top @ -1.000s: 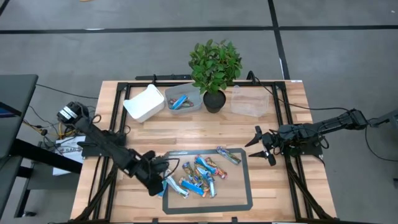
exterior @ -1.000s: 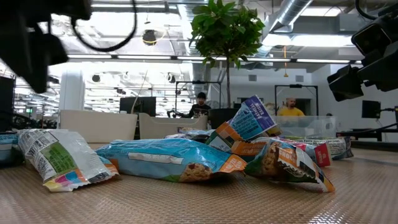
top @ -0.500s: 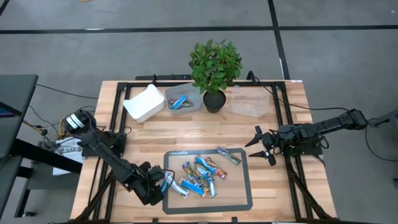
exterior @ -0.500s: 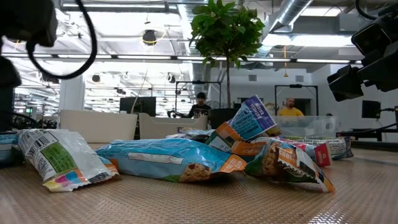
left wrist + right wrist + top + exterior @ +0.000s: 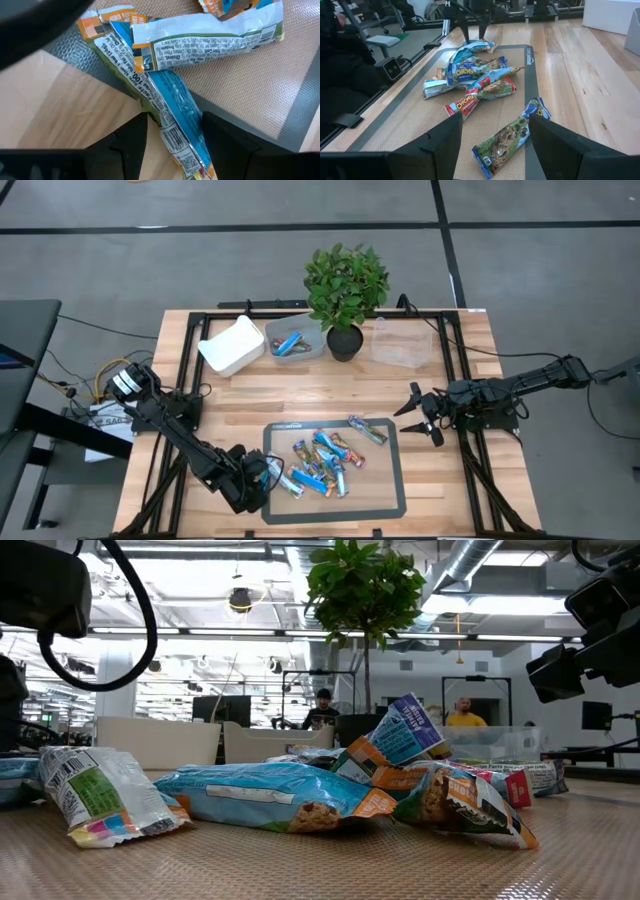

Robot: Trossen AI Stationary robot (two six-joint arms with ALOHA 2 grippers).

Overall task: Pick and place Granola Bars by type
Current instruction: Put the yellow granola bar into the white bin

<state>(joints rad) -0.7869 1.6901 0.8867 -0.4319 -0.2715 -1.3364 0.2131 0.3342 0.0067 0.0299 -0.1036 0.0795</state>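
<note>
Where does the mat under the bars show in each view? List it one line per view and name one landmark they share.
High view: the mat lies at the table's front middle, between both arms.
Low view: its woven surface fills the foreground.
Left wrist view: its tan weave and dark border run across the right half.
Right wrist view: it stretches away down the middle.
Shared landmark: the pile of granola bars on it.
</note>
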